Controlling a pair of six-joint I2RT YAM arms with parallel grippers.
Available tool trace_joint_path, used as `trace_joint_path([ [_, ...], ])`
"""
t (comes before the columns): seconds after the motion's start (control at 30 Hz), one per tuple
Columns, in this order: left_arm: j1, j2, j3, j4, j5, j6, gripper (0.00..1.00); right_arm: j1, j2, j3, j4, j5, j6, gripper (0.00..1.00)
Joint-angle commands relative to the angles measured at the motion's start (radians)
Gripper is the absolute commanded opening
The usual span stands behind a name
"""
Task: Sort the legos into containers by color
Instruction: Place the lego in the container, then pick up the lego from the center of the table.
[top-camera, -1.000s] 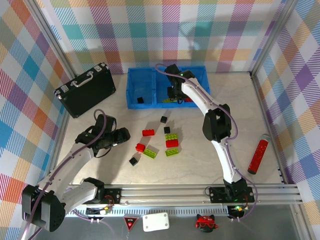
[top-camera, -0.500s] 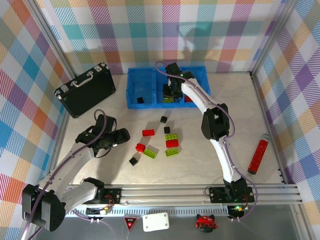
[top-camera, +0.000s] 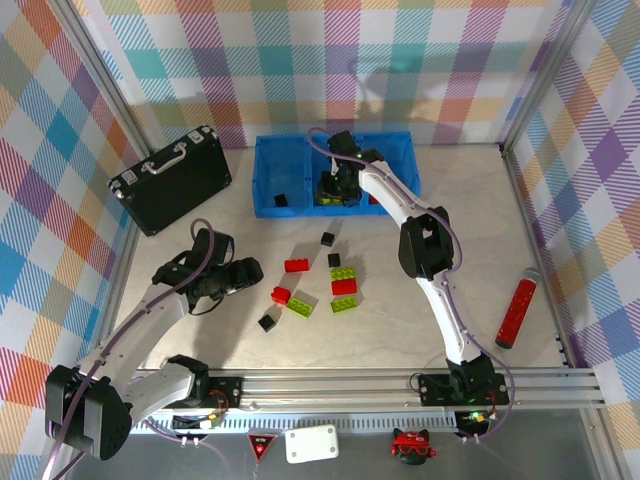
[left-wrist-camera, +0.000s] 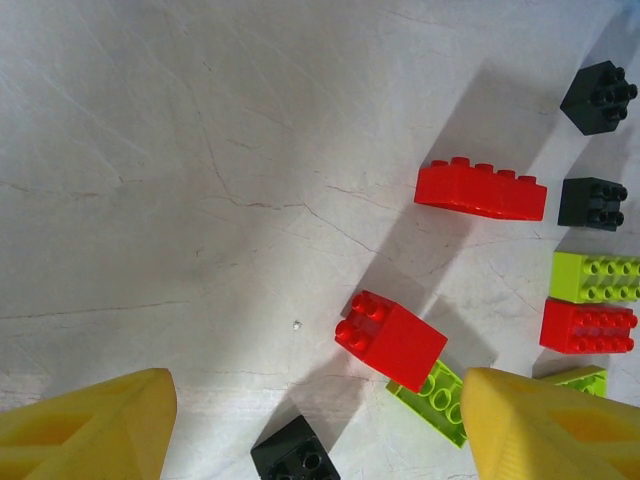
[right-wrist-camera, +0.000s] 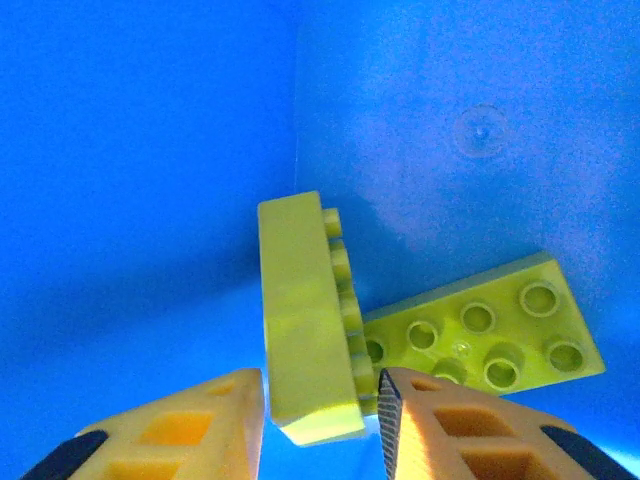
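The blue tray (top-camera: 298, 209) stands at the back. My right gripper (right-wrist-camera: 322, 410) is down in its middle compartment (right-wrist-camera: 150, 150), part open around a lime-green brick (right-wrist-camera: 305, 320) standing on edge. A second lime brick (right-wrist-camera: 480, 335) lies beside it on the floor. In the top view the right gripper (top-camera: 335, 188) is over that compartment; a black cube (top-camera: 282, 201) lies in the left one. My left gripper (left-wrist-camera: 318, 420) hangs open above a red brick (left-wrist-camera: 395, 340), a black cube (left-wrist-camera: 293, 455) and a lime brick (left-wrist-camera: 430, 395). More loose legos (top-camera: 344, 287) lie mid-table.
A black hard case (top-camera: 172, 178) sits at the back left. A red cylinder (top-camera: 517, 308) lies near the right edge. A long red brick (left-wrist-camera: 480, 190) and two black cubes (left-wrist-camera: 592, 203) lie beyond the left gripper. Metal frame posts border the table.
The right gripper has shifted a little left and lower inside the tray's middle compartment and opened a little. The left arm has not moved.
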Motion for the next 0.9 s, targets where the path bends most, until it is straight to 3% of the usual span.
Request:
trace_joint_path([
  [0.0,0.013,0.005,0.007,-0.009,0.018,0.007,0.75,-0.003,-0.029,0.034,-0.021,-0.004,0.011,0.39],
  [0.37,0.007,0.044,0.031,0.005,0.037,0.015,0.75,0.020,-0.269,-0.083,-0.046,0.035,-0.023,0.40],
  [0.57,-0.021,0.087,0.054,-0.005,0.021,0.023,0.74,0.034,-0.468,-0.306,-0.046,0.052,-0.021,0.40],
  [0.87,-0.138,0.168,0.081,0.010,-0.046,-0.004,0.72,0.082,-0.710,-0.690,-0.035,0.012,-0.025,0.40],
])
